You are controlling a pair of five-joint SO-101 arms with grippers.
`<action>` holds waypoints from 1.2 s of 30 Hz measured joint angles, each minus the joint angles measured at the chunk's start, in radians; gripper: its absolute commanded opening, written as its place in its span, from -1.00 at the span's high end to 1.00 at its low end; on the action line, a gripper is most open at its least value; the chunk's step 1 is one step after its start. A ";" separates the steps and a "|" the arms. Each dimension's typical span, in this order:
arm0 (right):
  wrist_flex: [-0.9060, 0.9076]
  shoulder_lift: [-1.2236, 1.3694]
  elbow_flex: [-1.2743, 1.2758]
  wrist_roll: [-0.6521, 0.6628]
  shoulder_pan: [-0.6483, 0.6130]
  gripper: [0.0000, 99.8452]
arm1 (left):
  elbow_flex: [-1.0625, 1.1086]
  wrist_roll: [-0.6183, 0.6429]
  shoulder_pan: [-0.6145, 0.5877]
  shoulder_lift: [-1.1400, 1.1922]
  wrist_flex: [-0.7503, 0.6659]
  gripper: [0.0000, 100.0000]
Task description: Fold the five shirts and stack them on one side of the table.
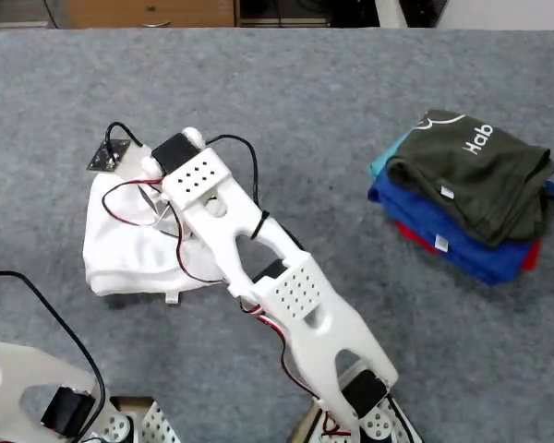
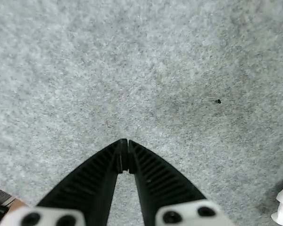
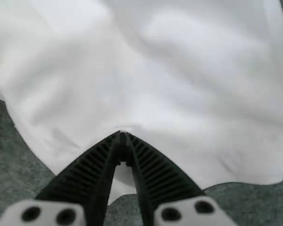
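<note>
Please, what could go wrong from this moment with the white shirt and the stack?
1. The right gripper is shut over the white shirt, which lies folded; if it grips only a thin fold, the cloth may slip or unfold when lifted.
2. The stack sits uneven, with the olive shirt skewed on top; another shirt could tip it.

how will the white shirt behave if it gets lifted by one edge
Probably floppy: the white shirt lies in soft folds, so it would likely drape and unfold from one pinch. Pushed, it may bunch rather than slide, since the grey carpet looks rough.
</note>
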 measured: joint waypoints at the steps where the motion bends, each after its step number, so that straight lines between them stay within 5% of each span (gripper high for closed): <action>1: 0.002 0.000 0.000 0.000 0.000 0.99 | 0.000 0.000 0.000 0.000 0.000 0.96; 36: -0.086 -0.489 0.907 0.000 0.015 0.99 | 0.000 0.000 -0.012 0.000 0.000 0.96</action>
